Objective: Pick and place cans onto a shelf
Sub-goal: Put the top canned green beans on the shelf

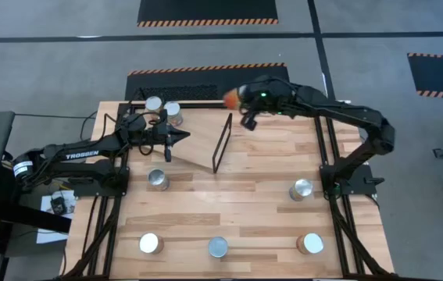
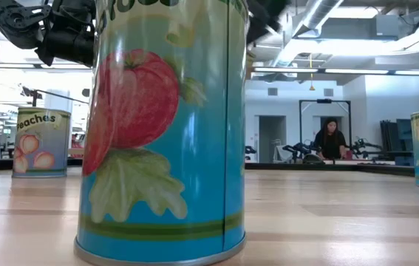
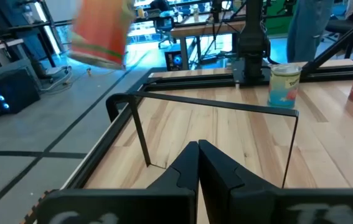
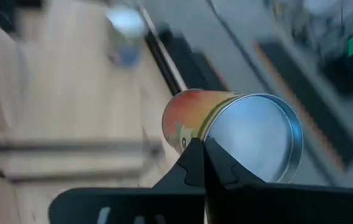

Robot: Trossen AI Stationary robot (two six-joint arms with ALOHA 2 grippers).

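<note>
An orange-labelled can point(image 1: 232, 97) with a silver end point(image 4: 257, 134) is in the air over the table's far edge, tilted; it also shows blurred in the left wrist view point(image 3: 98, 31). My right gripper point(image 1: 246, 109) is shut, its tips point(image 4: 202, 149) right at this can's rim. The shelf point(image 1: 198, 152), a tilted light board with a black frame point(image 1: 223, 144), stands at the table's far middle. My left gripper point(image 1: 180, 138) is shut and empty over the shelf's left end point(image 3: 198, 149). Two cans point(image 1: 162, 107) stand upright at the far left. My right gripper holds the orange can up: its shut fingertips pinch the thin rim at the silver end. The can is clear of the table and tilted.
Several more cans stand upright on the table: one near the left arm point(image 1: 158, 179), one near the right arm's base point(image 1: 301, 190), three along the near edge point(image 1: 218, 247). A person point(image 2: 331, 140) stands far behind the table. The middle of the tabletop point(image 1: 244, 203) is bare wood.
</note>
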